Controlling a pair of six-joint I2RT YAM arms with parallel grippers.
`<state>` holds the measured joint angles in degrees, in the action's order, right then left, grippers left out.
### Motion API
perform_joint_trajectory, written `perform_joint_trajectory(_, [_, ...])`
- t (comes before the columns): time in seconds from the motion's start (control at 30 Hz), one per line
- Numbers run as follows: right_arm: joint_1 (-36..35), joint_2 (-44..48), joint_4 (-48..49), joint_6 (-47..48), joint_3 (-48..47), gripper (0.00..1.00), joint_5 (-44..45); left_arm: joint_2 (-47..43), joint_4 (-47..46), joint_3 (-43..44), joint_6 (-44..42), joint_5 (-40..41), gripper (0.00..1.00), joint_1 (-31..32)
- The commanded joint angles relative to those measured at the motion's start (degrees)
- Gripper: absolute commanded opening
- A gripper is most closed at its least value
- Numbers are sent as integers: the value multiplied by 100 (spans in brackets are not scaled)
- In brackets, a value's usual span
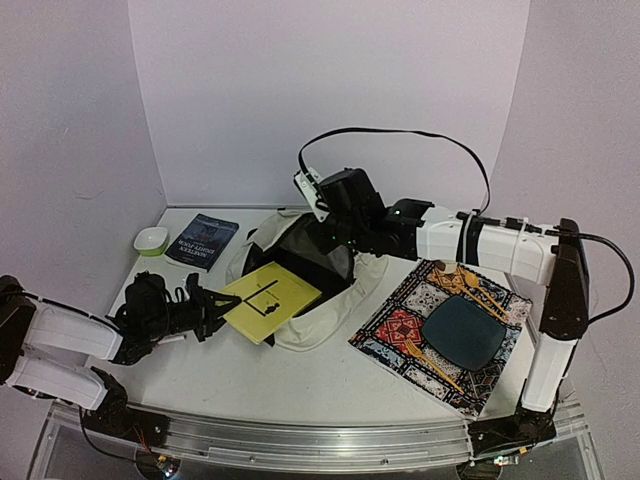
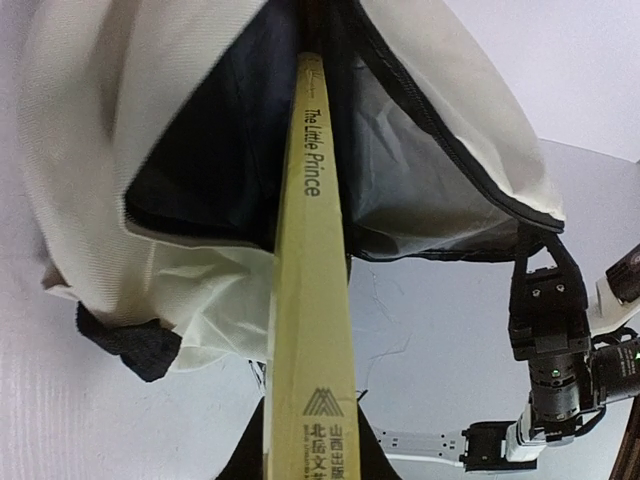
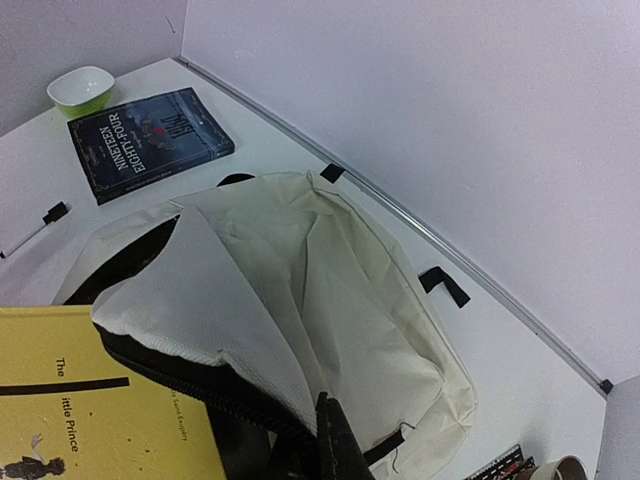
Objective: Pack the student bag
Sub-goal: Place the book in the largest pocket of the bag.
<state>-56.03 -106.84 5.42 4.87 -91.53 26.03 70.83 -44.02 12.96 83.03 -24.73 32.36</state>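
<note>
The yellow book (image 2: 310, 300), pinched by the left pincer (image 1: 207, 299), pokes into the student bag (image 1: 322, 318) on the counter (image 1: 320, 385). Only the left wrist view shows its spine. The closed right pincer (image 1: 328, 238) grips the bag's rim.

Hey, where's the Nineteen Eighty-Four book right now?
In the top view, the book lies flat at the back left of the table, between the green bowl on its left and the bag on its right.

Cream bag (image 1: 335, 308) — yellow book (image 1: 268, 300)
</note>
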Motion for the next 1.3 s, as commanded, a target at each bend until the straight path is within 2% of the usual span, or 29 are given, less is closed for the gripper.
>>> perform_joint_trajectory(0.0, [-37, 469, 566, -142, -64, 0, 98, -369, -737, -141, 60, 260, 0, 42])
perform_joint_trajectory(0.3, [-41, 500, 566, -350, 189, 0, -583, 158, -746, 686, -292, 573, 0, 51])
perform_joint_trajectory(0.63, [-71, 691, 598, -443, 387, 0, -926, 1445, -793, 1702, -144, 694, 0, 175])
perform_joint_trajectory(0.8, [-75, 838, 744, -443, 447, 0, -1110, 1869, -854, 1914, -86, 1080, 0, 243])
perform_joint_trajectory(1.27, [-74, 869, 821, -653, 489, 0, -1394, 3279, -2071, 2768, 63, 1416, 0, 453])
